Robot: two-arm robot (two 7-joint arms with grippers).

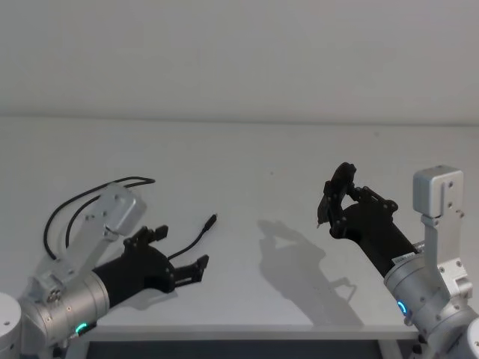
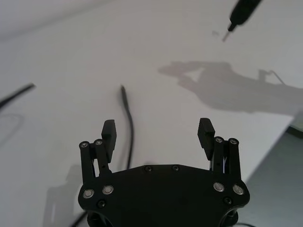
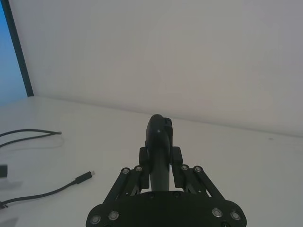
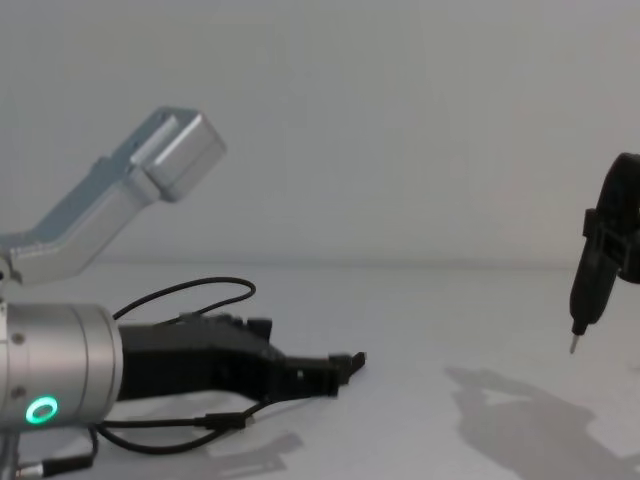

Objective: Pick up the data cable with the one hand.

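The data cable (image 1: pixel 193 238) is a thin black cord lying in loose loops on the white table (image 1: pixel 254 164). One small plug (image 1: pixel 212 219) points toward the table's middle. My left gripper (image 1: pixel 182 245), the one hand with the green ring light, hovers low over the cord near that plug, open. In the left wrist view the cable (image 2: pixel 129 123) runs between the fingers, close to one pad (image 2: pixel 109 135), untouched. From the chest, the left gripper (image 4: pixel 308 342) sits above the cord (image 4: pixel 200 425). My right gripper (image 1: pixel 338 196) hangs raised at the right, shut on a black tapered tool (image 4: pixel 585 290).
The table's front edge (image 1: pixel 247 330) lies just below both arms. The cable's far loops (image 1: pixel 75 206) curl behind the left wrist. The right wrist view shows the plug end (image 3: pixel 84 178) and a dark vertical edge (image 3: pixel 19 52) far off. The right arm's shadow (image 1: pixel 299 262) falls mid-table.
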